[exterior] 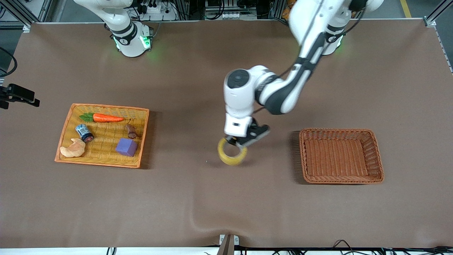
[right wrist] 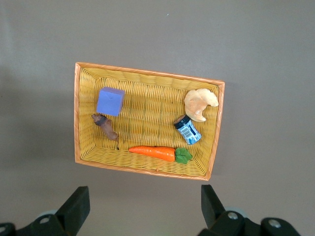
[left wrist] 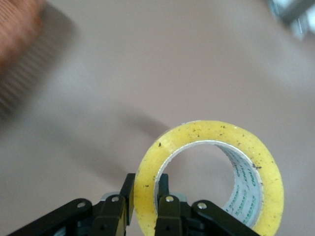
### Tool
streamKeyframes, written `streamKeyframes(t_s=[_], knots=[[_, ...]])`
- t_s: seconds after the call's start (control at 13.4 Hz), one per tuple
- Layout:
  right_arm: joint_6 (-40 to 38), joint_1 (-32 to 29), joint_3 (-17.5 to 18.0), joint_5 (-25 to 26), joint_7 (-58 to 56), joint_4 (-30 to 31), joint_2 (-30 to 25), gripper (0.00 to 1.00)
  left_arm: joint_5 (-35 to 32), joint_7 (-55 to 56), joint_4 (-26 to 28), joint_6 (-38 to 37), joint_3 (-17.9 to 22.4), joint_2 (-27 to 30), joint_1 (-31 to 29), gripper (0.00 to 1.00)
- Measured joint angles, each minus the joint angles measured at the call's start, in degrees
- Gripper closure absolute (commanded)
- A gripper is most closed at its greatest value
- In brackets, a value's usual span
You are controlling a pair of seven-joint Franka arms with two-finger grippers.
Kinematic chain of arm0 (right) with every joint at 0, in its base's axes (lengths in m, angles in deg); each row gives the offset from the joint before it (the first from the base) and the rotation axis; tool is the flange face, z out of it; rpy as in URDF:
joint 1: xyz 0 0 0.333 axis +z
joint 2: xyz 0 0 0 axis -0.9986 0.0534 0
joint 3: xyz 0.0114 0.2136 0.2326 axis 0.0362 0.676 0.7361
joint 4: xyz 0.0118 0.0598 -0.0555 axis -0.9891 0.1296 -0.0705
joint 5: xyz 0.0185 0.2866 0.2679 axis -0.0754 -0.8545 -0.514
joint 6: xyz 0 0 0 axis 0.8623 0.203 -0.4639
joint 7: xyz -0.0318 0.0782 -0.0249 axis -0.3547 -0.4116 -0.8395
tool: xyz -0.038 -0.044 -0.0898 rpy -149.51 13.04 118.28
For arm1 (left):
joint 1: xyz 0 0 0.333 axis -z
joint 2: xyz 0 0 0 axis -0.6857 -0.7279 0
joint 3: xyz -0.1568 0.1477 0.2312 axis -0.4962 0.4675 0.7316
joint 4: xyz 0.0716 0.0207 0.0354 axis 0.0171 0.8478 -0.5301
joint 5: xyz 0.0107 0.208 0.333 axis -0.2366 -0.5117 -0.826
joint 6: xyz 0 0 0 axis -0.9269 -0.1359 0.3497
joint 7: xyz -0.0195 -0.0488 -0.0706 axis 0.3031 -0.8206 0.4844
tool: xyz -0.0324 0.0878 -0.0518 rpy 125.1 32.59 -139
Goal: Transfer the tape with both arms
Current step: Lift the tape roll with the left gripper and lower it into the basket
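Centrally, the left end effector hangs over the bare middle of the tabletop, clamped on the tape. In the left wrist view its two fingers pinch one wall of the roll, one finger on the outer yellow face and the other inside the grey-white core. The ring stands on edge, its hole open to the side; its lower rim hangs clear of the brown surface. The left arm reaches in from its base at the upper edge of the front view.

Toward the left arm's end of the tabletop lies an orange-brown wicker basket, well apart from the roll.

The right end effector shows at the left edge of the front view; its wrist view shows the fingers spread wide above a yellow wicker tray at the right arm's end. That tray holds a purple cube, a carrot, a croissant, a blue-labelled jar and a small brown object.
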Motion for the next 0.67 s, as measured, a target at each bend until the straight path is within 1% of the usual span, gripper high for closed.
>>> streamKeyframes(t_s=[0.22,0.3,0.45,0.67], knots=[[0.00,0.00,-0.02,0.00,-0.01,0.00,0.00,0.00,0.10,-7.34,3.14,-0.28,-0.45,2.73,-9.12,1.00],[-0.01,0.00,-0.02,0.00,-0.01,0.00,0.00,0.00,0.18,-10.06,4.44,-0.27,-1.39,3.18,-12.07,1.00],[-0.01,0.00,-0.02,0.00,-0.01,0.01,0.00,0.00,0.35,-16.70,7.72,-0.26,-5.90,4.78,-20.09,1.00],[-0.01,0.00,-0.03,0.00,-0.02,0.02,0.00,0.00,0.42,-25.73,13.65,-0.28,-15.16,8.54,-34.96,1.00]])
